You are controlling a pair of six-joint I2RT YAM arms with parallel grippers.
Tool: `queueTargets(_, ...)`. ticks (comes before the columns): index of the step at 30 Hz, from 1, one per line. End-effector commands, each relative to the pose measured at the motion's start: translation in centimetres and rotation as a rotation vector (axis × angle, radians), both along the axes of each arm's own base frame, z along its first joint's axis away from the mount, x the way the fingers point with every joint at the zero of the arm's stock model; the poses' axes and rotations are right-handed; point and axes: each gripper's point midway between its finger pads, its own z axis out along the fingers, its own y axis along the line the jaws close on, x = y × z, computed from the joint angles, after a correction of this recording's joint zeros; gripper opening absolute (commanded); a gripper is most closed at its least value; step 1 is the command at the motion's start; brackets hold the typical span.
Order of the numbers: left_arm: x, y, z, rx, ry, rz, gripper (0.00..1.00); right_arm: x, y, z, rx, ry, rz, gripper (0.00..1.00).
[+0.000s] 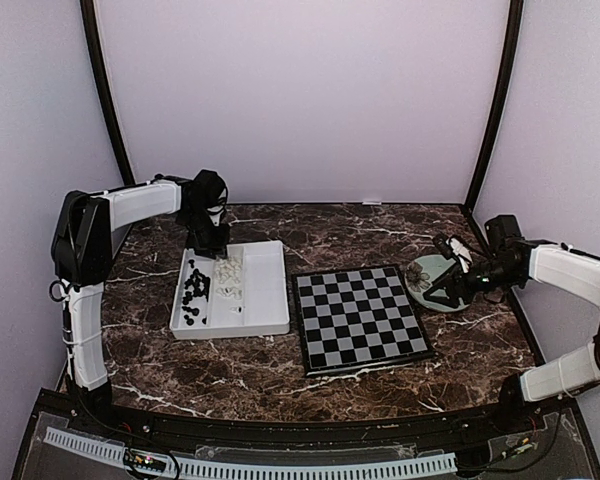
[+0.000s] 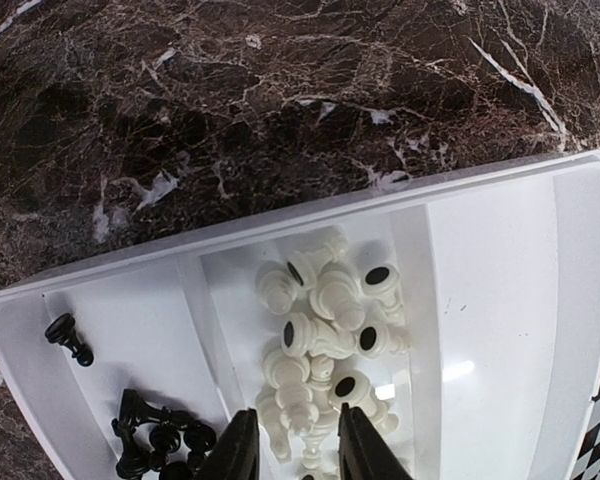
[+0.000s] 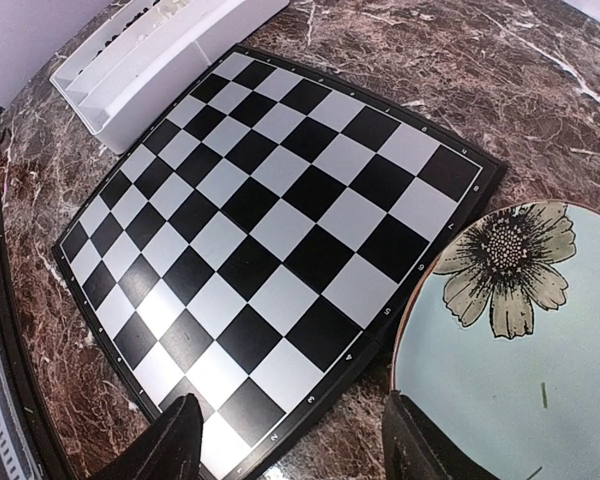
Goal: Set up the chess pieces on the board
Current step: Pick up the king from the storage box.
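The white chess pieces [image 2: 325, 330] lie heaped in the middle compartment of a white tray [image 2: 500, 300]. The black chess pieces [image 2: 155, 440] lie in its left compartment, one black pawn [image 2: 68, 338] apart from them. My left gripper [image 2: 298, 452] is down over the white heap, its jaws partly open and astride a few white pieces; from above, this left gripper [image 1: 208, 250] is at the tray's far end. The board [image 1: 360, 317] bears no pieces. My right gripper [image 3: 305, 455] hangs partly open above the board's [image 3: 270, 200] right rim, holding nothing.
A pale green plate [image 3: 520, 370] with a flower print lies right of the board, under my right gripper's right finger. The tray's right compartment holds nothing. The tabletop is dark marble [image 1: 280, 385], and the tray [image 1: 265, 290] almost touches the board's left edge.
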Motion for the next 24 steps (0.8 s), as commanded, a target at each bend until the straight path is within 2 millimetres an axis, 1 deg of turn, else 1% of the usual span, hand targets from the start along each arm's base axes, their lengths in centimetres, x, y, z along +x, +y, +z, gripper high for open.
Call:
queueTargets(1, -0.9, 0.6, -0.4, 0.012, 0.038, 0.021, 0.29, 0.1, 0.1, -0.1, 0.015, -0.005, 0.009, 0.63)
queueTargets(17, -0.8, 0.3, -1.7, 0.005, 0.053, 0.008, 0.23, 0.0, 0.1, -0.2, 0.011, -0.006, 0.01, 0.63)
queueTargets(24, -0.7, 0.0, -1.1, -0.005, 0.054, 0.005, 0.11, 0.0, 0.0, -0.2, 0.009, -0.008, 0.01, 0.63)
